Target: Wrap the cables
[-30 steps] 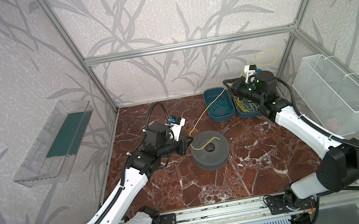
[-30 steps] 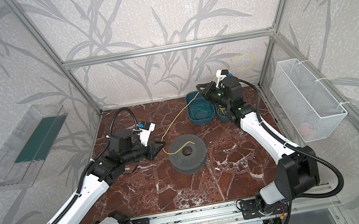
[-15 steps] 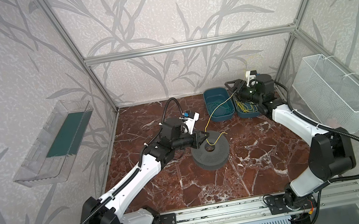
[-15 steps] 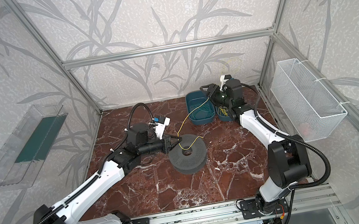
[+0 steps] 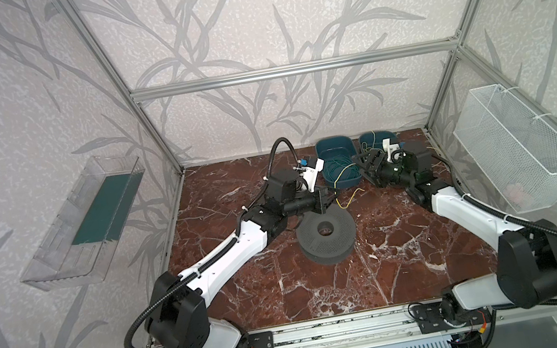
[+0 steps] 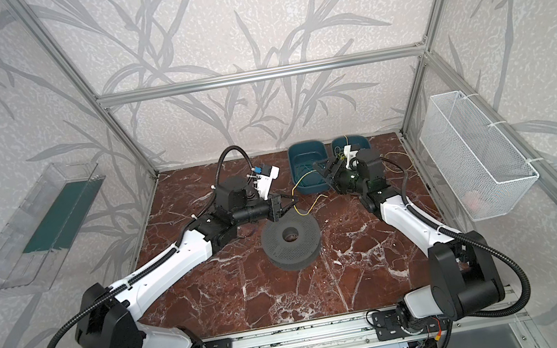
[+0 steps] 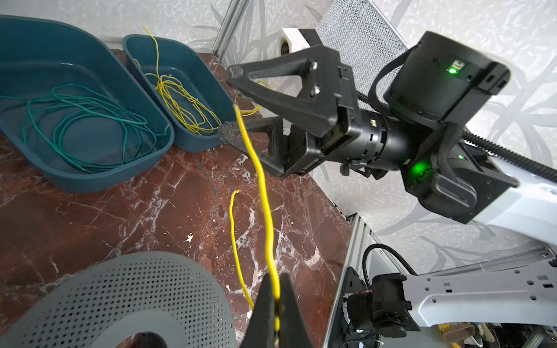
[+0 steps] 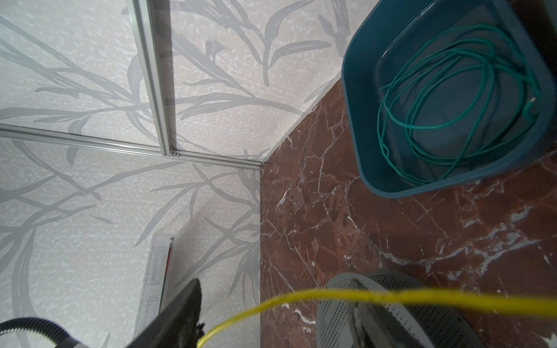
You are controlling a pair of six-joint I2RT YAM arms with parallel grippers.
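Yellow cable [image 7: 262, 186], a single thin strand, at the opening step of wrapping. The left gripper [image 7: 275, 304] pinches it, fingers pressed together on the strand, just beyond the rim of the grey perforated spool [image 5: 325, 230]. A short free tail [image 7: 233, 223] curls above the marble table [image 5: 251, 294] beside the grip. From the pinch the strand rises to the right gripper [image 7: 228, 104], whose fingers stand spread. It crosses the lower finger [image 7: 262, 125]; whether it touches there cannot be told, but nothing clamps it. More yellow cables [image 7: 180, 105] lie tangled in the smaller blue bin [image 7: 193, 144] behind, and green cords [image 7: 90, 120] lie in the larger bin [image 7: 90, 182] next to it.

In both top views no turns show on the spool, so winding is judged not yet begun. The next move probably calls for closing the right gripper on the strand and letting go with the left. Once winding begins, the strand would need to be held taut, since so thin a strand is likely to spring off if slack.
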